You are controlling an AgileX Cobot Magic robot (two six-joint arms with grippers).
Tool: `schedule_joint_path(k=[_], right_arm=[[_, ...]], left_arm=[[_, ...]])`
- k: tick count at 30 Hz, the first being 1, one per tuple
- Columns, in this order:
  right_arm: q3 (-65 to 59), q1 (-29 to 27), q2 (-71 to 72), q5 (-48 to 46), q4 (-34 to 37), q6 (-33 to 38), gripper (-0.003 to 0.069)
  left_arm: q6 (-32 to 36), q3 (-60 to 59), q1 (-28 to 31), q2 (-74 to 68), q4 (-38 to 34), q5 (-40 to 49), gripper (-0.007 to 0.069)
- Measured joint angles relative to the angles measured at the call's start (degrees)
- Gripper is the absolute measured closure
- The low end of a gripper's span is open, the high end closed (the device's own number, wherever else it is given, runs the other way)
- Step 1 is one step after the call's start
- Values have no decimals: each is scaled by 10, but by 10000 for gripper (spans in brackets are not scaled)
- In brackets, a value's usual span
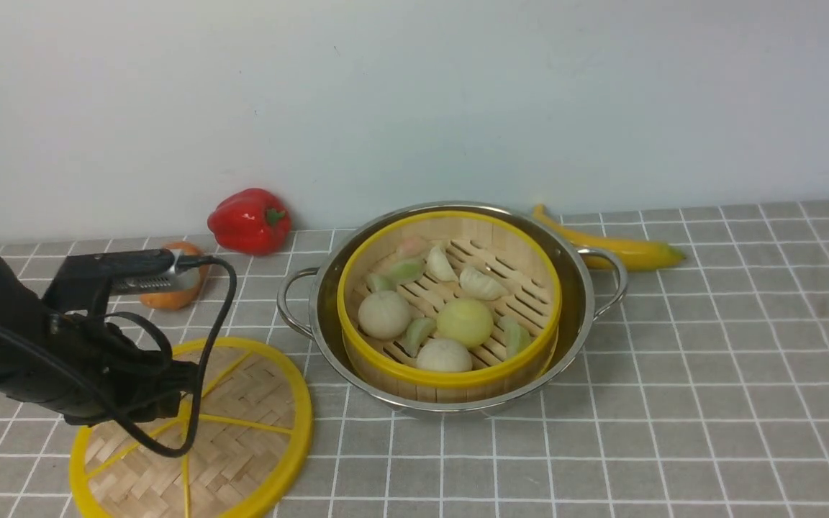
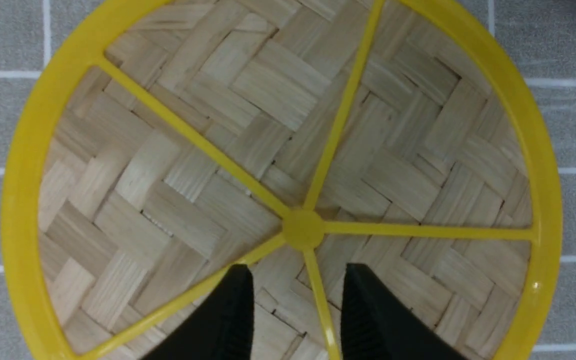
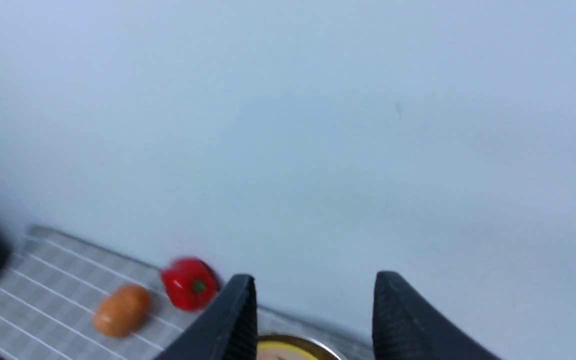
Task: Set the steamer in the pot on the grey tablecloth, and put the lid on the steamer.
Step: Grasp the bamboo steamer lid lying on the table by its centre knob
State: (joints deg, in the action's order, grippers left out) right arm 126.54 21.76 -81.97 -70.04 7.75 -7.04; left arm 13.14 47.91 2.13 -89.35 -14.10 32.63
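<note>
The steamer (image 1: 449,302), a bamboo basket with a yellow rim, sits inside the shiny steel pot (image 1: 580,302) on the grey tablecloth (image 1: 709,374) and holds several buns and dumplings. The lid (image 1: 242,432), a flat woven disc with yellow spokes, lies on the cloth left of the pot. My left arm (image 1: 62,345) hangs over it. In the left wrist view the lid (image 2: 218,125) fills the picture, and my left gripper (image 2: 298,270) is open, its fingers on either side of a spoke close to the hub. My right gripper (image 3: 315,277) is open and empty, out of the front view.
A red bell pepper (image 1: 249,219) and an orange fruit (image 1: 173,291) lie behind the lid near the wall. A yellow banana (image 1: 616,244) lies behind the pot on the right. The right wrist view shows the wall, the pepper (image 3: 189,290) and the pot's rim (image 3: 288,345).
</note>
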Motion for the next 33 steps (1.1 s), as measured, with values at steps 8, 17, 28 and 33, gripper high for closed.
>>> schedule_joint_path(k=[8,17,28,33], right_arm=[[2,0,193,0,84,28,328],[-33,0,259,2,89,28,328],[-119,0,260,-7,99,28,328],[-119,0,260,-7,100,28,328]], left_arm=[[14,1,0,-29,-23,-46,382],[44,3,0,-55,-60,-46,382],[45,3,0,-73,-64,-67,412],[44,4,0,-73,-65,-68,504]])
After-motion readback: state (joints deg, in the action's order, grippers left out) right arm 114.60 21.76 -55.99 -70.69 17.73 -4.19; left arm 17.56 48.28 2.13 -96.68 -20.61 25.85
